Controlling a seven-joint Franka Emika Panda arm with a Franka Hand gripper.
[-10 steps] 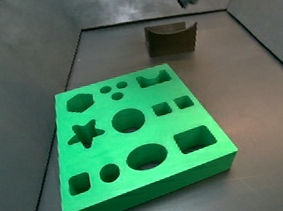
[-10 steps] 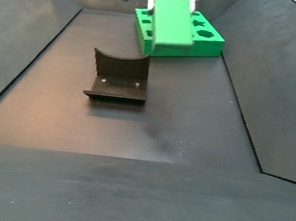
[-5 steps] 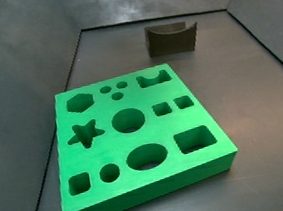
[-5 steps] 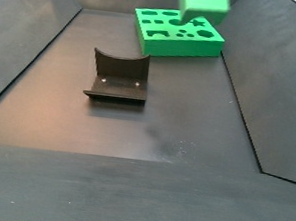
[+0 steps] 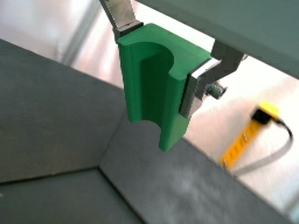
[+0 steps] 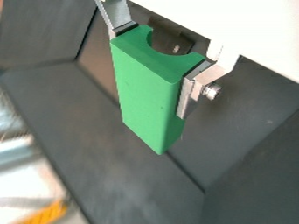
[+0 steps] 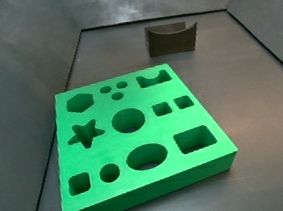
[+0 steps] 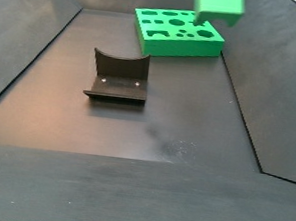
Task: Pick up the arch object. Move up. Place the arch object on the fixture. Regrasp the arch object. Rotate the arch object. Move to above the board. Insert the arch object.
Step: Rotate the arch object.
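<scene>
My gripper [image 5: 162, 72] is clamped on the arch object [image 5: 156, 90], silver fingers [image 6: 194, 90] flat against its sides. In a side view the arch object [image 8: 220, 5] hangs high at one o'clock from the fixture [image 8: 117, 77], above the board [image 8: 177, 34].

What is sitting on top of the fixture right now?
Nothing. The fixture has its curved dip bare in both side views. The arch object is clamped between the gripper fingers, up off the floor; the fixture's underside is hidden.
</scene>
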